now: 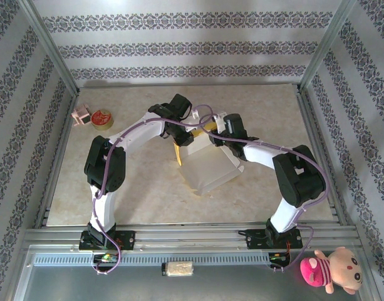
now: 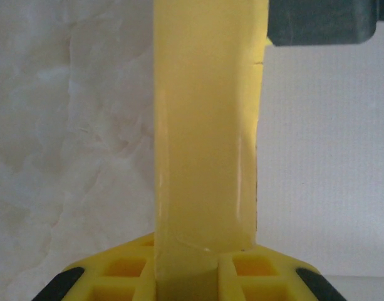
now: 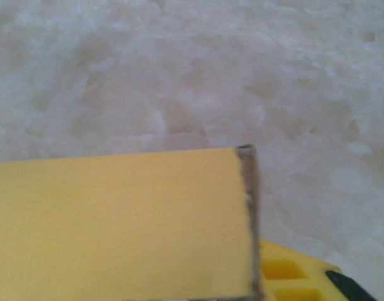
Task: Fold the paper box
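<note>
**Two arms meet over the half-raised paper box**

Nearest, by the right arm's base, a pink plush toy (image 1: pixel 332 271) sits on the ledge short of the counter (image 1: pixel 154 200), clear of the work. At mid-counter lies the paper box (image 1: pixel 210 168), white face up, with one yellow flap raised at its left side. The arms arch in from either side to meet over it.

The left fingers (image 2: pixel 116 273) are clenched on that flap. The left wrist view shows the yellow strip rising straight from between them, held upright, I judge, so the crease can set.

The right fingers (image 3: pixel 290 274) sit at the box's far edge beside a yellow panel. Whether they pinch it I cannot tell — the right wrist view gives one finger just past the panel's cut edge.

The overhead view adds the sheet's whole spread, which the close views miss. Far left, a small red tin (image 1: pixel 102 118) stands well apart.
</note>
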Action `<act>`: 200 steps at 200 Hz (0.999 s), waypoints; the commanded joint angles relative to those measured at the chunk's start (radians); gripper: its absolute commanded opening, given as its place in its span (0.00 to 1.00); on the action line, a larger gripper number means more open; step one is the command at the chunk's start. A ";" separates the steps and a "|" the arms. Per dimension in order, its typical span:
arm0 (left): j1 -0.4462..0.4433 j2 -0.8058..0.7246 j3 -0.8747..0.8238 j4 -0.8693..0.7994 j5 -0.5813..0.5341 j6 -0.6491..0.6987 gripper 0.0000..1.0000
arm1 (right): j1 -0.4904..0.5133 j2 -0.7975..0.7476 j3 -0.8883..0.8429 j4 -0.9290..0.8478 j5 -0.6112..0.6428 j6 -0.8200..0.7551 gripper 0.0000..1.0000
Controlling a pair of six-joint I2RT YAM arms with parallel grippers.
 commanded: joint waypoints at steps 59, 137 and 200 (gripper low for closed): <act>-0.026 0.005 -0.011 0.027 0.048 0.025 0.20 | -0.009 0.048 -0.118 0.064 -0.241 0.076 0.32; -0.026 0.004 -0.007 0.029 0.057 0.019 0.20 | -0.007 0.040 -0.149 0.082 -0.075 0.157 0.05; -0.026 0.004 0.008 0.032 0.066 0.016 0.21 | 0.045 0.117 -0.164 0.154 0.053 0.221 0.22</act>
